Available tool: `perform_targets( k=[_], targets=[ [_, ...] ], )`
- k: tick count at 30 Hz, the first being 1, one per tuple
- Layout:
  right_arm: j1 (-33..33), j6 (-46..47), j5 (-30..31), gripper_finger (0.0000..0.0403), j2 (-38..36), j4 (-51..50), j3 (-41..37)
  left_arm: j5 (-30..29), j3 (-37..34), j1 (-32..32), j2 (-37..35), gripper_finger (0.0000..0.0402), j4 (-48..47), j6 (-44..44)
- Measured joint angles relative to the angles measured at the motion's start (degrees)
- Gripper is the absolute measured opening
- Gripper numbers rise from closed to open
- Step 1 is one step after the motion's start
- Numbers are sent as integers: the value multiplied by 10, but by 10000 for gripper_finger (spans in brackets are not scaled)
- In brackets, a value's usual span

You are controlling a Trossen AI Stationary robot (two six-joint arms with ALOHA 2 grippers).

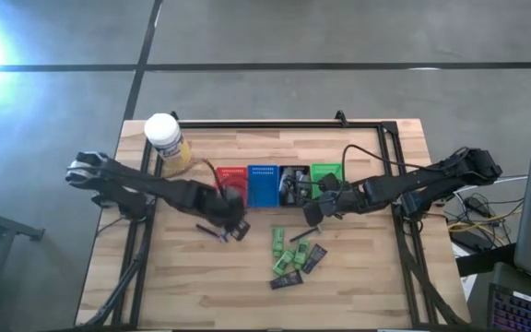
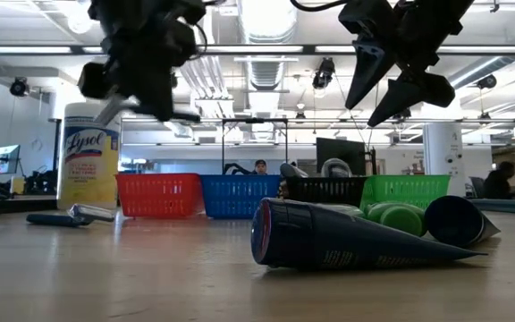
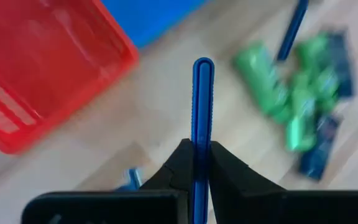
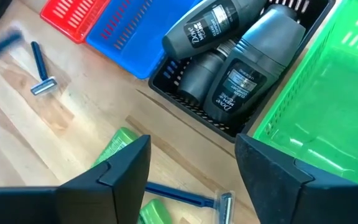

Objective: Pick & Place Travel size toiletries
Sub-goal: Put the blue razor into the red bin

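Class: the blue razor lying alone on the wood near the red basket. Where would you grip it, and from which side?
Probably take the blue razor mid-handle, from straight above, fingers closing across the handle. It lies flat on the table, and the thin straight handle has bare wood on both sides.

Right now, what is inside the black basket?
The black basket holds grey Dove tubes lying on each other; three show in the right wrist view. Whatever lies beneath them is covered. The open right gripper hovers near it.
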Motion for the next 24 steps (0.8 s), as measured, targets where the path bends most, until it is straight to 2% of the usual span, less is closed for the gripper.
perform_targets(
  k=[3, 6, 9, 12, 19, 22, 24],
  targets=[
    [0, 0, 0, 235, -3, 1, 0, -15, 0, 48, -39, 28, -2, 0],
    [0, -2, 4, 241, -4, 6, 0, -22, -12, 125, -65, 28, -4, 23],
    [0, -6, 10, 245, -4, 13, 0, 2, -25, 207, -62, 28, -6, 51],
    [0, -7, 10, 248, -4, 19, 0, 38, -32, 258, -38, 28, -3, 71],
    [0, -6, 11, 251, -4, 20, 0, 57, -36, 263, 45, 28, 24, 78],
    [0, -5, 11, 245, -4, 20, 0, 32, -38, 262, 72, 30, 24, 69],
    [2, -4, 11, 238, -4, 20, 0, 0, -38, 262, 78, 48, 24, 45]
  ],
)
